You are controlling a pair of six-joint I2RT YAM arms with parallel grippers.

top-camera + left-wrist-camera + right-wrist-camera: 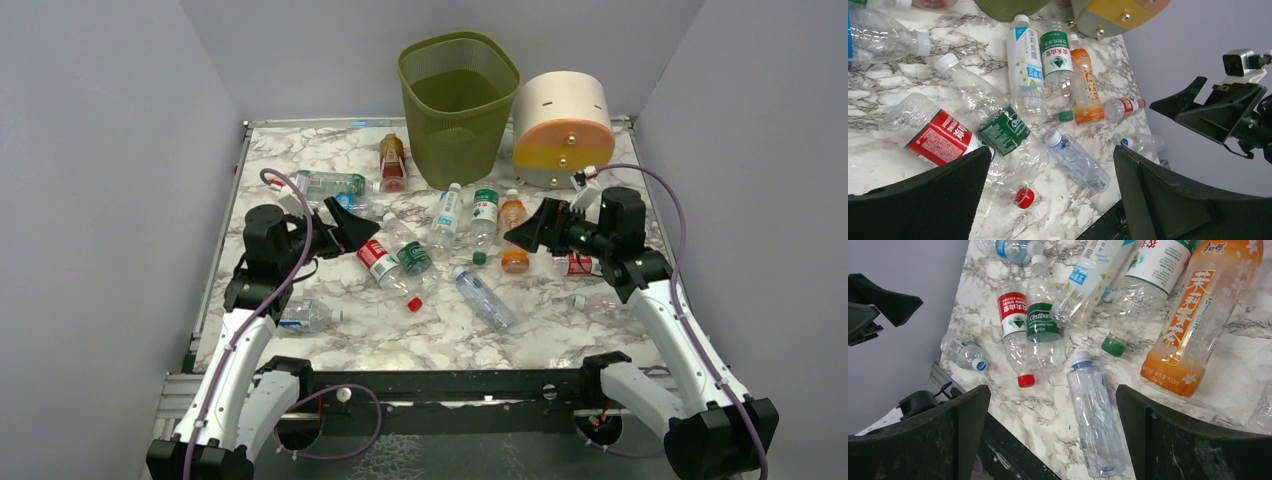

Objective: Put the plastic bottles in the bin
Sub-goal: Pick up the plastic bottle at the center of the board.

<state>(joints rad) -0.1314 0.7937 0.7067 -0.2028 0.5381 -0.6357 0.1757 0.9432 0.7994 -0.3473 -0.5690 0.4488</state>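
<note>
Several plastic bottles lie scattered on the marble table point(560, 340). Among them are a red-label bottle point(385, 268) point(940, 137), a green-label one point(410, 250) point(1004, 131), an orange one point(514, 230) point(1193, 325) and a clear one point(484, 298) point(1093, 415). The olive-green mesh bin point(458, 95) stands upright at the back. My left gripper point(355, 222) point(1052, 160) hovers open above the red-label bottle's end, holding nothing. My right gripper point(528, 228) point(1052, 390) hovers open beside the orange bottle, also holding nothing.
A cream drum with an orange-and-yellow face point(562, 128) stands right of the bin. An amber bottle point(392, 162) lies left of the bin. Small bottles lie near the left edge point(305, 316) and right edge point(575, 264). Grey walls enclose the table.
</note>
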